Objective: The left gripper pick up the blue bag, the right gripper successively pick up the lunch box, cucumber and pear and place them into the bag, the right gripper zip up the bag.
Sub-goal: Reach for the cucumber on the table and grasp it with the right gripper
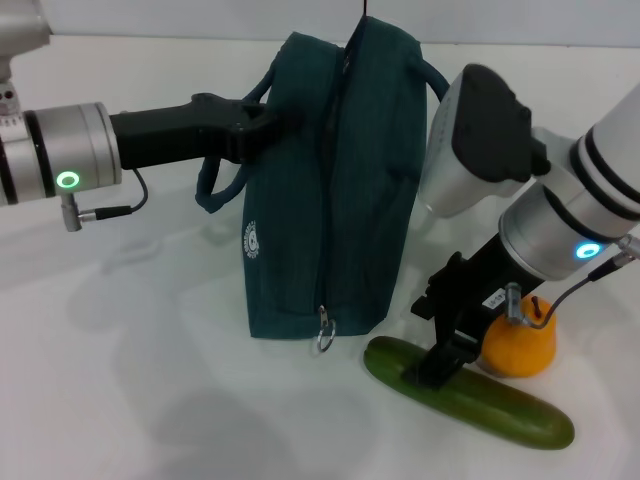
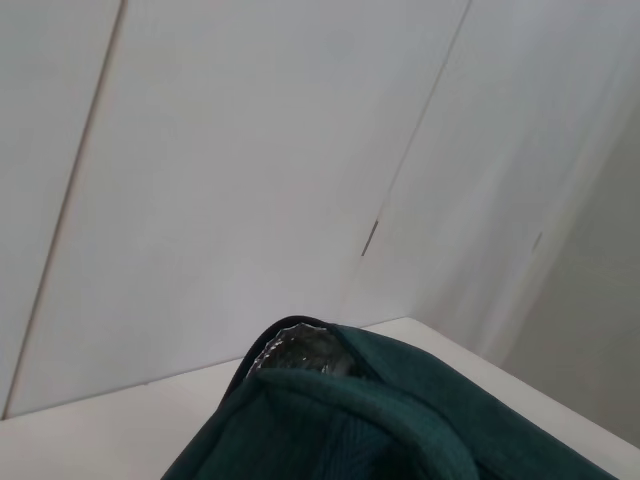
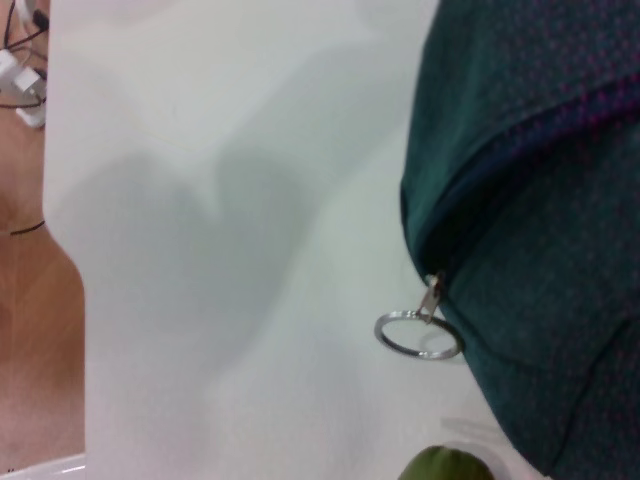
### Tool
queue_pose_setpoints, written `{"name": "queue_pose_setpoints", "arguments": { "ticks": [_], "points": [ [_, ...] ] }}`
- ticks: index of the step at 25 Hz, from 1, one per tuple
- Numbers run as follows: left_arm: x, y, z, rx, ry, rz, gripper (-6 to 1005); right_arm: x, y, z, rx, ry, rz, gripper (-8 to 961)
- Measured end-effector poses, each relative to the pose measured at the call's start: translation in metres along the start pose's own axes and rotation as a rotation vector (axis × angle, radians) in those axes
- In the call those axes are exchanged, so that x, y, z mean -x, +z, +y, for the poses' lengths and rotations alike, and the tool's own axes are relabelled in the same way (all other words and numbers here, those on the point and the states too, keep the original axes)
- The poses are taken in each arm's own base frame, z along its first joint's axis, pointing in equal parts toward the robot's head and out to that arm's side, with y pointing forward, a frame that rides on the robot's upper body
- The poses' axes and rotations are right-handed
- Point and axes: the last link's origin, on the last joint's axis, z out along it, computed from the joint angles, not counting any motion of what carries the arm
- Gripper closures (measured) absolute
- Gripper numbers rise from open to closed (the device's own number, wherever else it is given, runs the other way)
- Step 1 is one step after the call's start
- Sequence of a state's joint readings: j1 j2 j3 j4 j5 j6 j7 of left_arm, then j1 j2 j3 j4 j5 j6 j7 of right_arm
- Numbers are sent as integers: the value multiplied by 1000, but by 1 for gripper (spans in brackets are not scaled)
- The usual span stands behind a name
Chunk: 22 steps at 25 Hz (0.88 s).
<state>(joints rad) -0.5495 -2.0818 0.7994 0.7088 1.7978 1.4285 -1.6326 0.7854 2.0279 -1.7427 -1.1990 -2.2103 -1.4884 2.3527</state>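
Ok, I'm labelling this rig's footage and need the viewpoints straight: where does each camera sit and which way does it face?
Head view: on the robot's head, looking forward and down at the table; shows the left gripper at the bag and the right gripper down on the cucumber, beside the pear.
Left wrist view: on the left arm, facing the wall over the bag's top; no fingers visible.
Right wrist view: on the right arm, facing the table; no fingers visible.
Shared: head and right wrist both show the zipper ring and the cucumber.

Found only a small round white logo (image 1: 251,241) printed on the bag (image 1: 330,180), low on its side above the zipper ring (image 1: 324,340), lettering too small to read.
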Motion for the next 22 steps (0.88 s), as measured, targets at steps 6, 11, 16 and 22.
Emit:
{"name": "queue_pose_setpoints", "arguments": {
  "ticks": [6,11,16,22],
  "points": [
    [3,3,-1,-8,-11,-6,958,1,8,2,0,2,23,178],
    [5,8,1,4,-23,-12,957,1,15,7,7,-1,46,194],
    [8,8,1,8,-39,-10,957,-1,21,10,13,8,52,210],
    [10,8,2,8,-46,-7,956,-6,25,6,2,51,51,230]
  ]
}}
